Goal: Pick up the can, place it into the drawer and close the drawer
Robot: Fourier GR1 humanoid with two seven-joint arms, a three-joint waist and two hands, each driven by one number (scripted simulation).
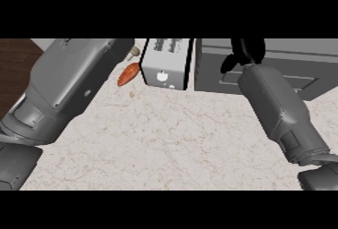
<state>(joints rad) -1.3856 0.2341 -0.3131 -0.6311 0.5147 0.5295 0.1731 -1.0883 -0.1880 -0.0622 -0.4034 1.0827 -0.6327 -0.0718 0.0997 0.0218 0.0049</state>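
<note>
Two grey forearms frame the scene. The left forearm (66,85) slants from the lower left corner up to the top edge, and the right forearm (277,107) climbs from the lower right corner towards the back. Between them we see the widest open stretch of the pale, veined counter (165,143), running from the near edge back to the row of things at the rear.

At the far left, a dark brown wood surface (13,62) shows past the counter's side. The left forearm covers most of that border, so we cannot trace the edge itself.

The rear is crowded. A grey drawer unit (211,67) fills the upper right. A toaster (165,62) stands just to its left, with only a narrow dark gap between the two. An orange vegetable (128,74) lies just left of the toaster, close to the left forearm. Above it, a small beige item (134,51) sits between the forearm's end and the toaster's corner.

The right hand (246,51) hangs over the drawer unit and is cut off by the top edge, so we cannot tell whether it is spread or clamped on anything. The left hand lies beyond the top edge. We cannot tell where the can is, nor whether the drawer stands open.
</note>
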